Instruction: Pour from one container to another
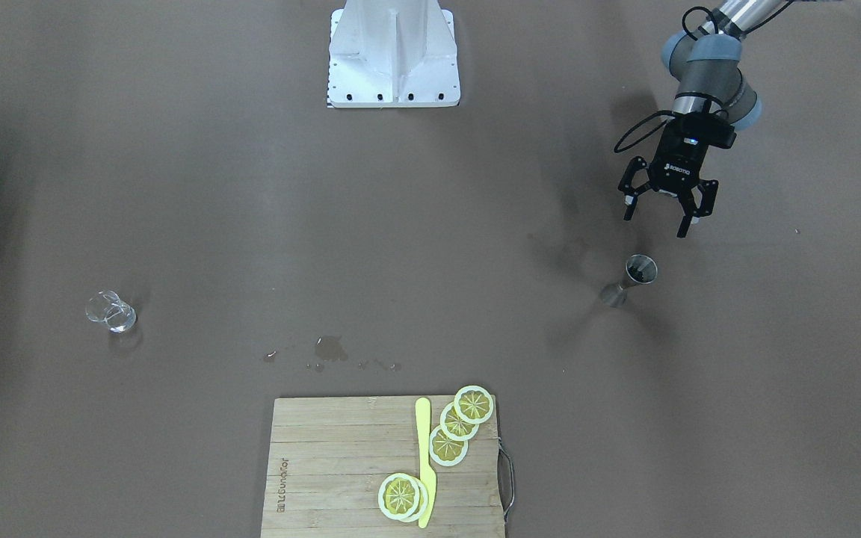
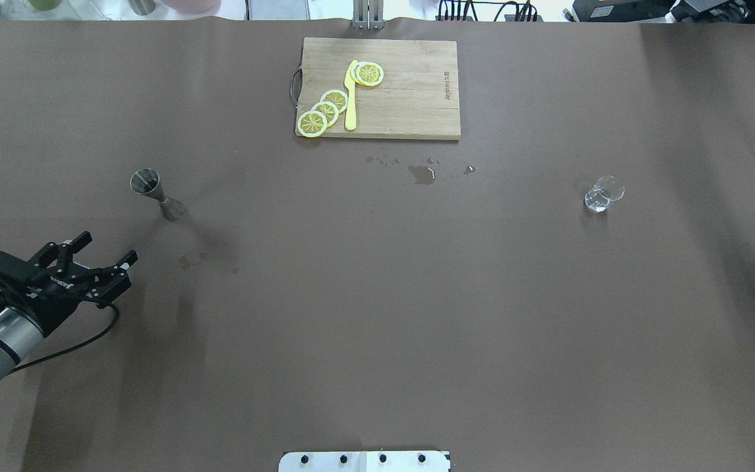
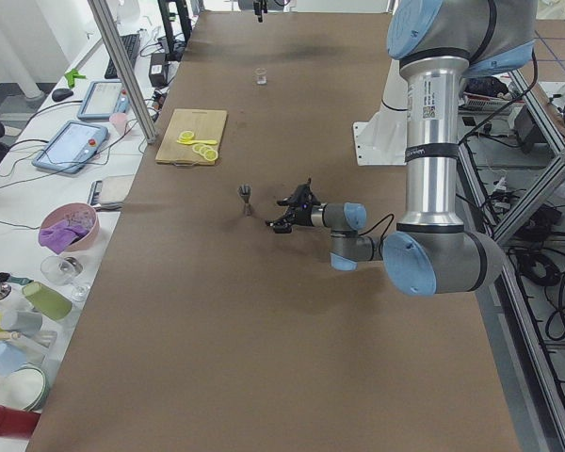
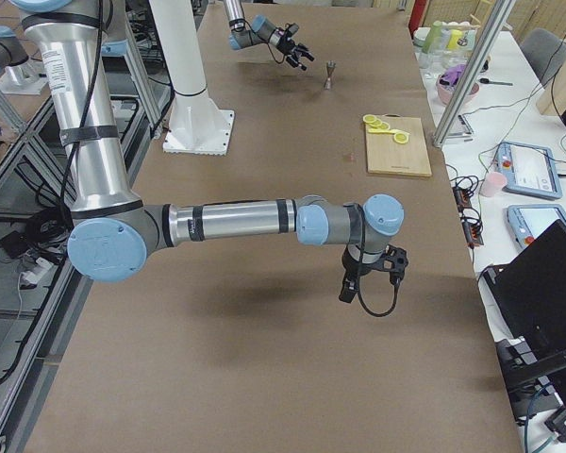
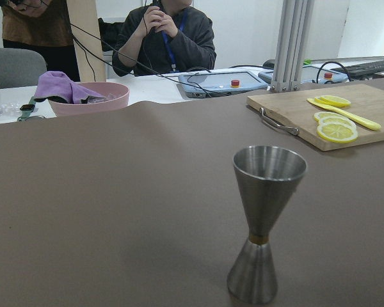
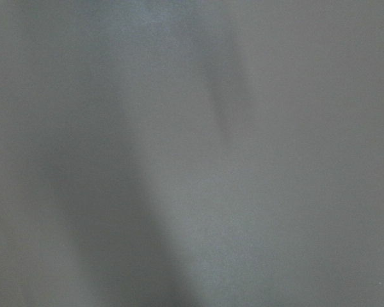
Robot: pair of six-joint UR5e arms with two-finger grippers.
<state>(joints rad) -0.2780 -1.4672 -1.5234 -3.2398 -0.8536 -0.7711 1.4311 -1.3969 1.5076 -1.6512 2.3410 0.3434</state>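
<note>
Front view: the left claw (image 1: 656,224) hangs with its fingers apart, empty, just short of the upright jigger (image 1: 632,280) near one bench (image 1: 176,187) end. The glass (image 1: 110,311) stands toward the other end (its contents unclear). Right-side view: the right claw (image 4: 368,272) is small and dark; spread or closed, I cannot tell. Right wrist view: only blurred bench.
</note>
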